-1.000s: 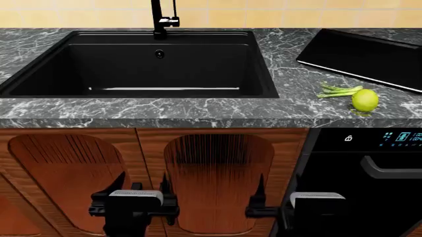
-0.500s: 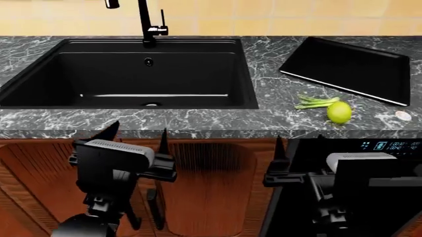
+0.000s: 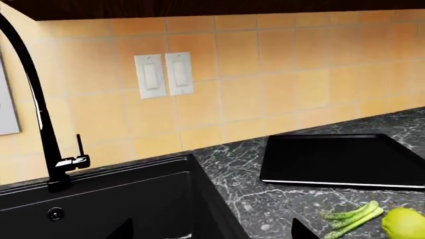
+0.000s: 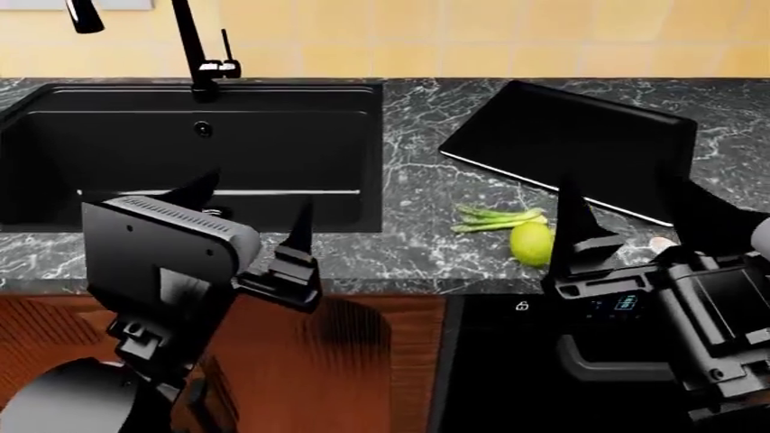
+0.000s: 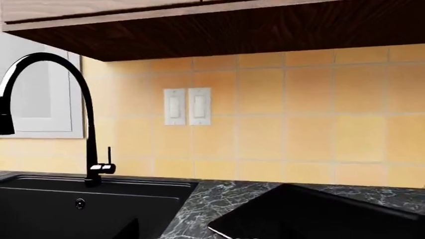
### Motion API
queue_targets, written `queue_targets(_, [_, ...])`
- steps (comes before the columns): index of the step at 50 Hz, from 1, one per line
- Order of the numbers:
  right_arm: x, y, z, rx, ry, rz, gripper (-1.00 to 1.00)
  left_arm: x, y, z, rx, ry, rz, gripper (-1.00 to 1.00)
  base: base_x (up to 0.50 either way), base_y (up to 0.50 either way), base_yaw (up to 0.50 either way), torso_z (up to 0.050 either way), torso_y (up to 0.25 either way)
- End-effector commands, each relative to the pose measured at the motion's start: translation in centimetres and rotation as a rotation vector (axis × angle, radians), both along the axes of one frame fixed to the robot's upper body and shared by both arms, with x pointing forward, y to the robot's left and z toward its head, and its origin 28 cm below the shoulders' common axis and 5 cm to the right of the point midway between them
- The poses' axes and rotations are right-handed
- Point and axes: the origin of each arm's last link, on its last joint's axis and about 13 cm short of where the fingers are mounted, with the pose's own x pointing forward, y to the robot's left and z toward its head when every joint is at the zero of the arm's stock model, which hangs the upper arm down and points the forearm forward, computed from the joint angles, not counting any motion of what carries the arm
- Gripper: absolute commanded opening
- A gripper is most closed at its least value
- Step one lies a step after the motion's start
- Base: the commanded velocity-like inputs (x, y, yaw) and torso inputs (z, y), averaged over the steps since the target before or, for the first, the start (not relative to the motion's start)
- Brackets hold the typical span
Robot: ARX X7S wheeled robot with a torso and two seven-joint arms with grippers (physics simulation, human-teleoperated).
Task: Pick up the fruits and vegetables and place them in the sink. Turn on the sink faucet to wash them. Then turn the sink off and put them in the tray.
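The yellow-green lemon-like fruit (image 4: 532, 244) and the bundle of light-green stalks (image 4: 496, 219) lie together on the marble counter, between the black sink (image 4: 277, 126) and the flat black tray (image 4: 565, 144). The tall black faucet (image 4: 187, 45) stands behind the sink. My left gripper (image 4: 249, 200) is open and empty, in front of the sink's near rim. My right gripper (image 4: 632, 212) is open and empty, just right of the fruit. The left wrist view shows the stalks (image 3: 352, 216), fruit (image 3: 403, 224), tray (image 3: 339, 159), sink (image 3: 133, 199) and faucet (image 3: 40, 109). The right wrist view shows faucet (image 5: 86, 124) and tray (image 5: 319, 214).
A small pale lollipop (image 4: 659, 244) lies on the counter right of the fruit. A black oven front (image 4: 529, 361) sits below the counter at right, wooden cabinet doors (image 4: 361, 361) at left. A tiled wall with light switches (image 3: 164, 74) backs the counter.
Both arms have risen from in front of the cabinet doors to counter height. The head view has shifted right, so the sink now sits further left. Both grippers stay open and empty.
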Motion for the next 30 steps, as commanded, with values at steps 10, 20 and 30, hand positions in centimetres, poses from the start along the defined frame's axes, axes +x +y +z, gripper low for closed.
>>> queue_targets(10, [-1.4,-0.9,3.8,-0.005,-0.028,0.099,1.0,-0.7,-0.1,2.8,0.036,0.011,-0.097,1.0,0.41,-0.33,0.0,0.05,0.007])
queue_targets(20, [-1.5,-0.9,5.0,-0.063,-0.002,0.167,1.0,-0.8,-0.4,4.4,0.081,0.025,-0.145,1.0,0.41,-0.36,0.0,0.038,0.0])
queue_targets(30, [-1.5,-1.6,5.9,-0.095,0.03,0.183,1.0,-0.8,-0.5,5.9,0.125,0.052,-0.147,1.0,0.41,-0.35,0.0,0.0,0.0])
